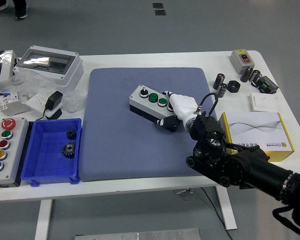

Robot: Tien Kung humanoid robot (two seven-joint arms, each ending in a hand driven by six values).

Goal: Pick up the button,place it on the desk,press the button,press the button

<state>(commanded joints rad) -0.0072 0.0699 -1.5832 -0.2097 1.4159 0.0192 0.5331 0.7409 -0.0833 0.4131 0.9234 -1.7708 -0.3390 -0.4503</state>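
Nearest, the right hand [176, 106] comes in from the lower right and lies over the right end of the button box [154, 106], its white fingers curled around that end, with a dark thumb against the near side. The box rests at a slant in the middle of the blue mat [115, 135]; it looks rigid, smooth-sided and fairly light, best held across its short end. It is grey-topped and dark-based, carrying a black knob and green buttons.

My right arm [240, 167] reaches in from the lower right; its white hand [179, 106] points forward and left, fingers curled down, thumb below.
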